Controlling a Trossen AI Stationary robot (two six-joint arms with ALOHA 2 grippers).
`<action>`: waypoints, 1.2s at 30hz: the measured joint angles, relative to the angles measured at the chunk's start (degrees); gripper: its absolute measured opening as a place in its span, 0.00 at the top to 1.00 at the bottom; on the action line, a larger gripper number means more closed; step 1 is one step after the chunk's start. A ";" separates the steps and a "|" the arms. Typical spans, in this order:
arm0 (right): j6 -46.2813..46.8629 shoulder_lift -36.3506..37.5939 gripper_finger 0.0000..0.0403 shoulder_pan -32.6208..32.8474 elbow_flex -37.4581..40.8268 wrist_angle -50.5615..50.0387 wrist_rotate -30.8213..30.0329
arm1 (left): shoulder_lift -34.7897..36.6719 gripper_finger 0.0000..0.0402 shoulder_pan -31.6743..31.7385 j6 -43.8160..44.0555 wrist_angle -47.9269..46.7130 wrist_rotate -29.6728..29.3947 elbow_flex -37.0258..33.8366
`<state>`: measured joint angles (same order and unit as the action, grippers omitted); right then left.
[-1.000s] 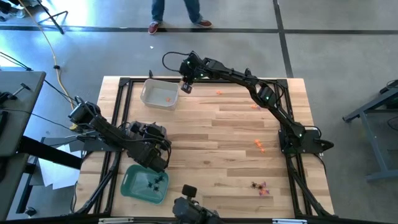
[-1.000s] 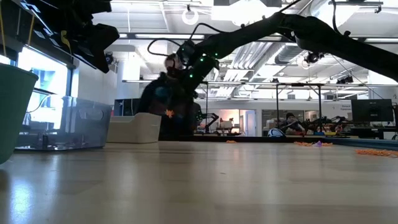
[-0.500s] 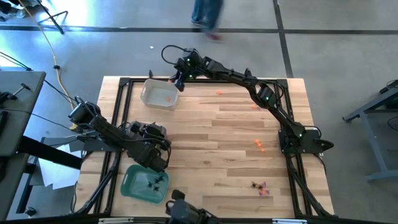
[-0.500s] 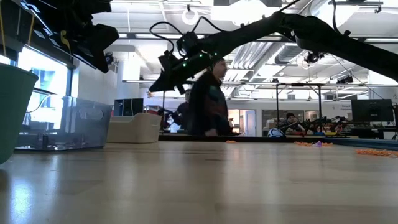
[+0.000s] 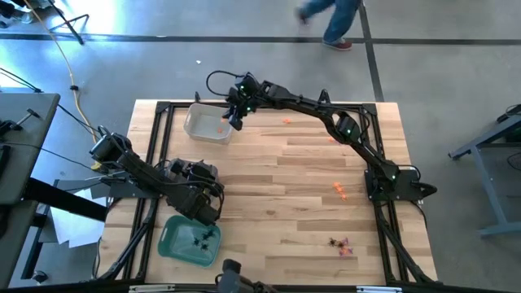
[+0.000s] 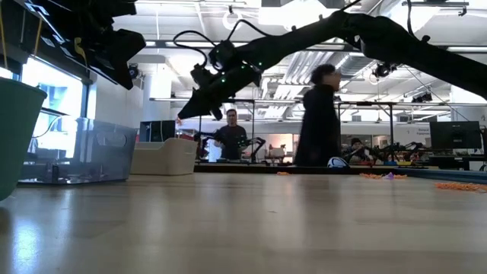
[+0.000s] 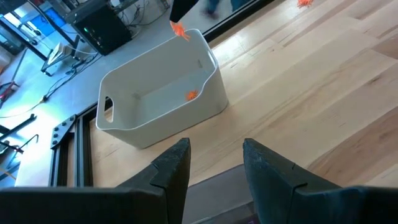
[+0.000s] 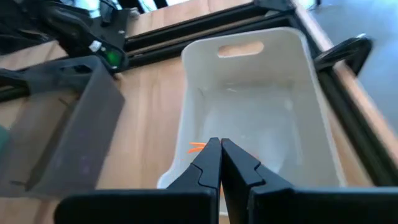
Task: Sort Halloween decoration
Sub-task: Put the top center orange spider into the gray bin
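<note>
Nearest, at the table's front left, the green tray holds black spider-like trinkets, and the left gripper waits in the air behind it with its fingers spread and empty. More trinkets lie loose at the near right and mid right. At the far left, the right gripper hangs over the white bin's rim, tips pressed together pinching an orange trinket, with another orange trinket lying inside.
</note>
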<state>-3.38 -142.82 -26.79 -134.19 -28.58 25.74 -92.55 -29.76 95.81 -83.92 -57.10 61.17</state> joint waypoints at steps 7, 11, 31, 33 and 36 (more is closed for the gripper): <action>0.53 0.00 1.00 0.05 0.00 -0.55 -1.64 | 0.00 0.66 -0.04 0.00 0.00 0.00 0.00; 0.99 -0.34 1.00 0.11 0.00 -0.93 -1.75 | 0.00 0.66 -0.04 0.00 0.00 0.00 0.00; 3.50 -3.56 0.99 0.17 0.07 3.66 -2.58 | 0.02 0.66 -0.04 0.00 -0.10 0.30 0.00; 3.46 -3.56 0.97 0.17 0.07 3.65 -2.58 | 0.02 0.66 -0.04 0.00 -0.09 0.30 0.00; 3.35 -3.56 0.91 0.17 0.07 3.82 -2.56 | 0.02 0.66 -0.04 0.00 -0.09 0.31 0.00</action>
<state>-0.03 -146.39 -26.61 -134.13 -24.76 23.18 -92.53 -29.80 95.81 -84.01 -56.79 61.17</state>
